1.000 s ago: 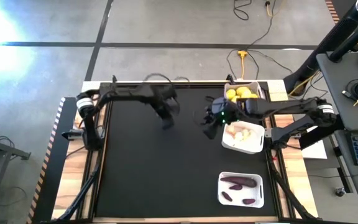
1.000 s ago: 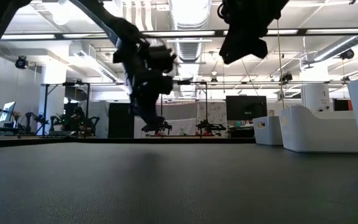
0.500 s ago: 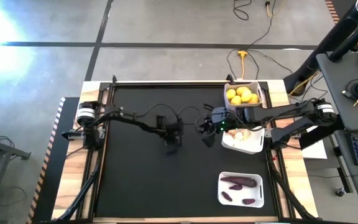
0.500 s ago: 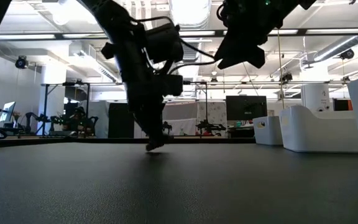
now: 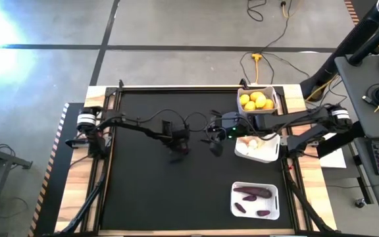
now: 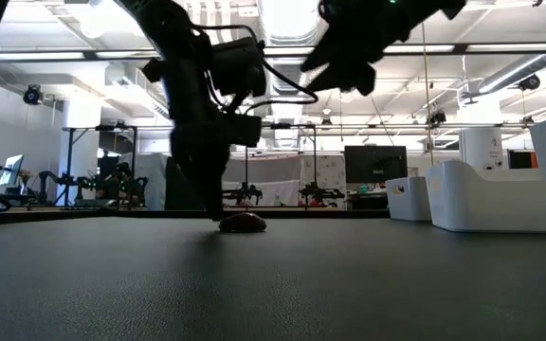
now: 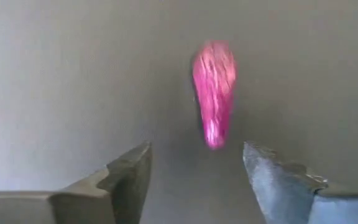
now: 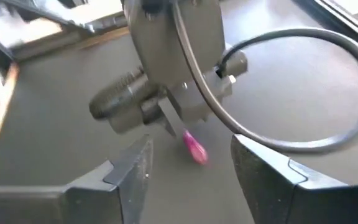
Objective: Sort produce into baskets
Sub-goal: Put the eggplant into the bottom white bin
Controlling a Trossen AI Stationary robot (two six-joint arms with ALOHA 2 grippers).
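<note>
From above, you see your left gripper (image 5: 176, 153) low over the middle of the black table (image 5: 137, 191), with the right gripper (image 5: 214, 146) just beside it toward the baskets. The lemon basket (image 5: 274, 105), the garlic basket (image 5: 273, 153) and the eggplant basket (image 5: 274, 205) line the right edge.

At table height, a small purple piece (image 6: 243, 223) lies on the mat right at the foot of your left gripper (image 6: 211, 204); the right gripper (image 6: 335, 71) hangs higher.

Your left wrist camera shows its fingers (image 7: 126, 177) spread apart, holding nothing, the piece (image 7: 214, 93) lying ahead between them, free of both. It looks elongated, glossy, magenta-purple and tapered.

Your right wrist camera shows its own fingers (image 8: 129, 171) parted and empty, the piece (image 8: 195, 148) on the table beyond, under the left gripper (image 8: 176, 124).
</note>
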